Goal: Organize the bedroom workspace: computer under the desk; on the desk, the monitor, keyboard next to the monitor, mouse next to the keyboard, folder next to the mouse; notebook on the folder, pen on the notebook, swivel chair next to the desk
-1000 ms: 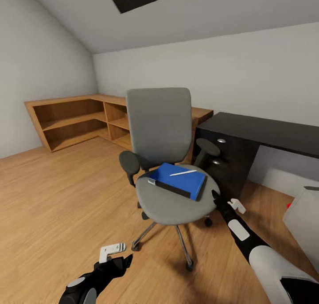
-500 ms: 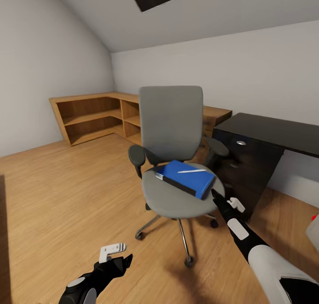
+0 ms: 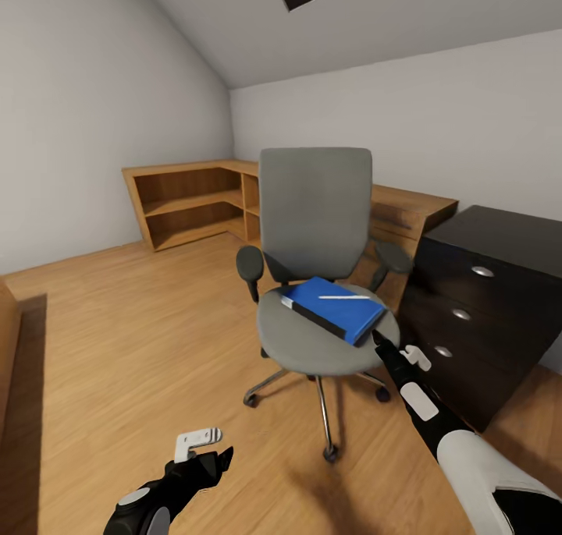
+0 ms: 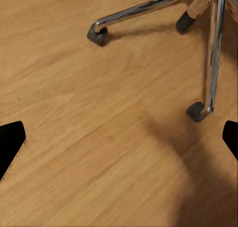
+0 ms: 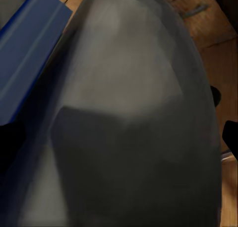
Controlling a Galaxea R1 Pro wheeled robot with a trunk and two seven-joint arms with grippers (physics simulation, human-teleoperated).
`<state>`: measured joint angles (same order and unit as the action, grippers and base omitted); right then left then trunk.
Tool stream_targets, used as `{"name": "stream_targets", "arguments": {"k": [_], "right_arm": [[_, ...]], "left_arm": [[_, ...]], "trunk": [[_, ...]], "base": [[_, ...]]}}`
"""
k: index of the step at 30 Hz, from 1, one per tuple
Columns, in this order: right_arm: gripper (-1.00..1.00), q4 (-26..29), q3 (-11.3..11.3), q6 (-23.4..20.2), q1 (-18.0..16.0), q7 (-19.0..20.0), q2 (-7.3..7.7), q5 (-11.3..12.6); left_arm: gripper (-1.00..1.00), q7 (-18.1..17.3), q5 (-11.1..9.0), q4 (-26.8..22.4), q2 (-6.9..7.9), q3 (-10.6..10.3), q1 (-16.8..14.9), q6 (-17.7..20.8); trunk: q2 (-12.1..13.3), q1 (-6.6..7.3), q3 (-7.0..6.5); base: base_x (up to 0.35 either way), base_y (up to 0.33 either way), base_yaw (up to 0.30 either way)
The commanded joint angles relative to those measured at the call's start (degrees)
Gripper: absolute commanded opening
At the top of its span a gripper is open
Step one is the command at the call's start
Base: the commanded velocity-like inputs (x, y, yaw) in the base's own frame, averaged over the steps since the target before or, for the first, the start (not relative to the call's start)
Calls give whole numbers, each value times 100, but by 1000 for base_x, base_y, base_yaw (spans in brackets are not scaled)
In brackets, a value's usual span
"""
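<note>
Blue folder (image 3: 334,309) lies flat on the seat of the swivel chair (image 3: 316,207), toward the seat's right side. A white pen (image 3: 344,297) rests on top of it. Whether a notebook sits between them cannot be told.

Right tool (image 3: 380,343) is at the seat's front-right rim, just beside the folder's near corner; the folder lies ahead and slightly left of it. Folder's long axis runs diagonally, from far-left to near-right. Right arm is clearly nearer. Its jaw state cannot be told; the right wrist view is taken up by grey seat (image 5: 134,113) and a blue edge.

Left tool (image 3: 215,453) hangs low over the wood floor (image 3: 117,348), fingers spread wide, empty.

Black worktop (image 3: 499,239) with 3 drawers stands right of the chair. Wooden shelving (image 3: 195,200) lines the far corner.
</note>
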<state>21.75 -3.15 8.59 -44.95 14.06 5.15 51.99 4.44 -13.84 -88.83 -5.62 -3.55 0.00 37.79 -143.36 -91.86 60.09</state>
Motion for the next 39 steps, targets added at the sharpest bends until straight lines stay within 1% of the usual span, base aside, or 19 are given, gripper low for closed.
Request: {"name": "stream_targets", "arguments": {"k": [1,24,39], "right_arm": [[100,-294,42,3,3,45,-3,57],[100,-294,42,3,3,45,4,48],[100,-294,42,3,3,45,4,48]], "left_arm": [[100,47,-58,-6,-1,-6,-4,23],[100,48,-58,-5,-1,-6,-2,19],[100,57,-58,-3,-1,-6,-1,21]], "trunk": [[0,-4,9],[0,-4,124],[0,-4,204]], "base": [[318,-74,240],[306,-75,229],[315,-7,226]]}}
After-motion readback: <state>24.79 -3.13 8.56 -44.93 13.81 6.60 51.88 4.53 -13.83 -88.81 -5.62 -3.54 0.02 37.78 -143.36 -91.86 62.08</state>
